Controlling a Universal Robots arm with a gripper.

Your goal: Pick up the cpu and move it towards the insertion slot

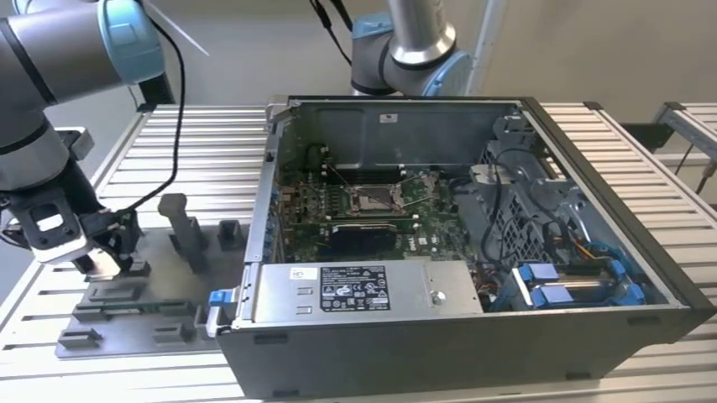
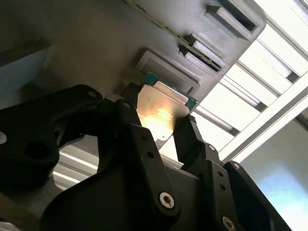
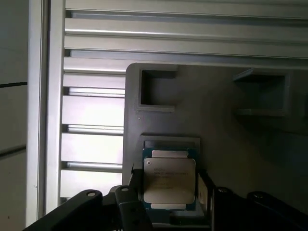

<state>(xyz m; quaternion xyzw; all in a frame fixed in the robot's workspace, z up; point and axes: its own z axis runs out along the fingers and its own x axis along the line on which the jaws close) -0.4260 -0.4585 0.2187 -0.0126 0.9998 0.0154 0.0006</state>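
two black fingers [image 3: 136,192] of the gripper [image 3: 169,195] flanked the cpu [image 3: 169,179] in the first wrist view, the jaws pressed against two opposite edges and pinching it. the chip lay silvery face up with its green rim showing, at a shallow pocket of the grey moulded tray [image 3: 226,110]. whether it sat in the pocket or just above it could not be told. in the exterior view the gripper hung over that tray at the exterior view's left, on the slatted metal table [image 1: 201,143], well apart from the insertion slot [image 1: 375,198], which sat on the green board inside the open computer case [image 1: 448,353].
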